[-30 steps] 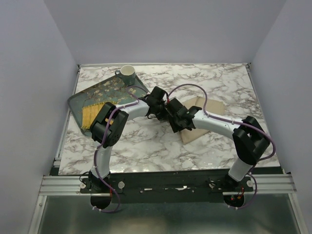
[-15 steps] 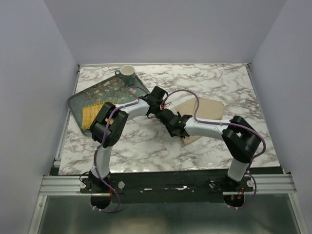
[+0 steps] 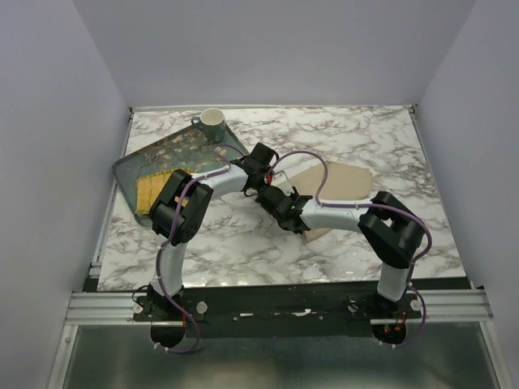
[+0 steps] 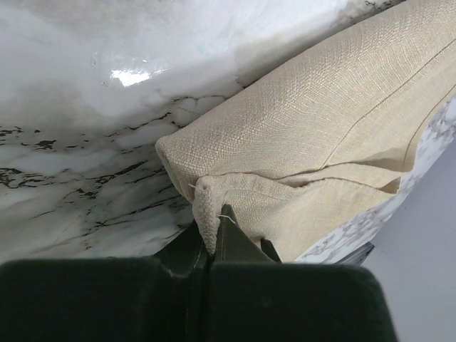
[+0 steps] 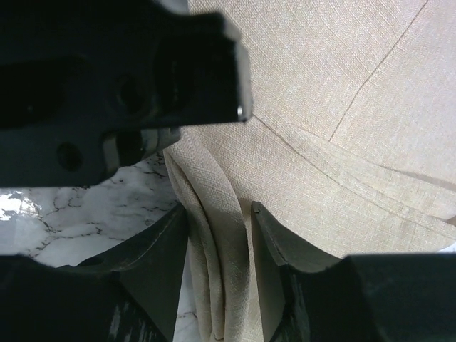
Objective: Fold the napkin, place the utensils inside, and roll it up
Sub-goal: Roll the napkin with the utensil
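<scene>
Item: napkin (image 3: 340, 180), beige-tan woven cloth, plain. It is laid folded in layers on the marble table (image 3: 365, 138), right of centre, with both grippers met at its left edge. Its near left part is hidden under the right arm in the overhead view.

Left gripper (image 4: 211, 231): clenched. A corner of the top layer is pinched between the two fingers and drawn up into a small peak, with the layers below left lying flat on the marble.

Right gripper (image 5: 218, 214): fingers are set one on each side of a bunched ridge of the same cloth, and the ridge fills the gap between them. The ridge is only bracketed, not yet squeezed. The black body of the left gripper is seen just beyond these fingertips.

Also noted: dark teal floral tray (image 3: 186, 150) at the far left of the table; a green-banded cup (image 3: 212, 123) stood at its far corner; a yellow woven piece (image 3: 152, 188) laid at its near end
</scene>
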`<state>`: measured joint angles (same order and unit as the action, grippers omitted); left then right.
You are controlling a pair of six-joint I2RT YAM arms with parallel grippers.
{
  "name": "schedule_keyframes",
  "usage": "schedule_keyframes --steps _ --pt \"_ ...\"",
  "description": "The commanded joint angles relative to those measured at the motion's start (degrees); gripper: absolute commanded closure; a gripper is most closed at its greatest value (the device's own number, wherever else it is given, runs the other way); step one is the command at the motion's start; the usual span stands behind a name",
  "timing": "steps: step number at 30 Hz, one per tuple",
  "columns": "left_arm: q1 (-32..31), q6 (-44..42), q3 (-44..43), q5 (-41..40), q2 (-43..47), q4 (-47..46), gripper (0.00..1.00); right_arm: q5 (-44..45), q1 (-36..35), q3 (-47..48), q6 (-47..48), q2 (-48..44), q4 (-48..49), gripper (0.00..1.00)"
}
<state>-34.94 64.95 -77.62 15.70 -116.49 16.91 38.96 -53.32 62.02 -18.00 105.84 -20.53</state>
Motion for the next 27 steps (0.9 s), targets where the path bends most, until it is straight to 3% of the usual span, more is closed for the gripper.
schedule_keyframes --steps 1,10,23,25,27 --pt "-0.31 -0.70 -0.51 2.14 -0.32 1.02 1.00 -4.41 0.41 -3.39 -3.79 5.07 -0.82 0.53" --pt "-0.22 -1.75 -0.33 2.31 -0.41 -0.12 1.00 -14.51 3.48 -7.88 -3.80 4.46 4.35 0.65" --pt "-0.31 -7.02 -3.50 -0.58 -0.06 -0.21 1.00 -30.86 9.19 -9.89 -0.90 -1.68 6.12 0.99" --pt "-0.31 -8.69 -4.29 -1.37 0.38 -0.21 1.00 -35.50 10.51 -9.90 -0.72 -2.48 6.38 0.99" --pt "-0.31 -9.92 -4.90 -2.34 0.73 -0.21 0.93 -38.50 12.09 -9.99 -0.63 -3.45 6.91 0.99"
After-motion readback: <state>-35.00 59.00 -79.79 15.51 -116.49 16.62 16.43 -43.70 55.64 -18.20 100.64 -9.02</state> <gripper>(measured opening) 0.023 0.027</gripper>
